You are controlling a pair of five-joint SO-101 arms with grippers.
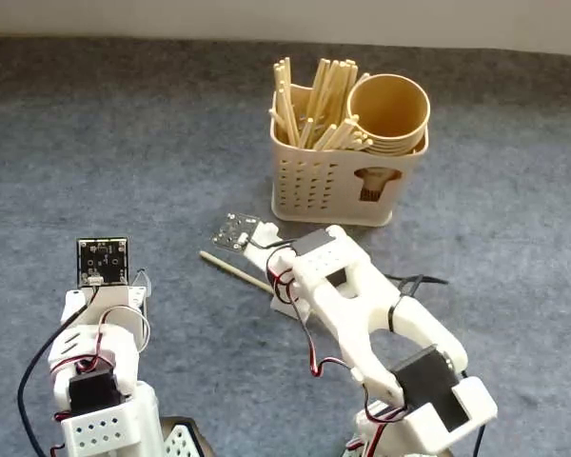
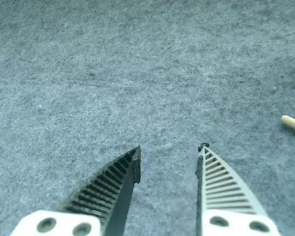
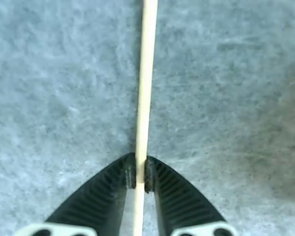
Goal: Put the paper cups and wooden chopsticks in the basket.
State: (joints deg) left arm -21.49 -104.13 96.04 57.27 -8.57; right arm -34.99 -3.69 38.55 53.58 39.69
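A cream basket stands at the back of the grey mat, holding several wooden chopsticks and stacked paper cups. One wooden chopstick lies flat on the mat in front of the basket. My right gripper is low over it, shut on the chopstick, with the stick running straight out between the black fingertips. My left gripper hangs open over bare mat at the near left; the chopstick's end shows off to its side.
Grey felt mat covers the table, with free room to the left and right of the basket. The right arm's white body stretches from the near edge toward the chopstick. The left arm stays folded at the near left.
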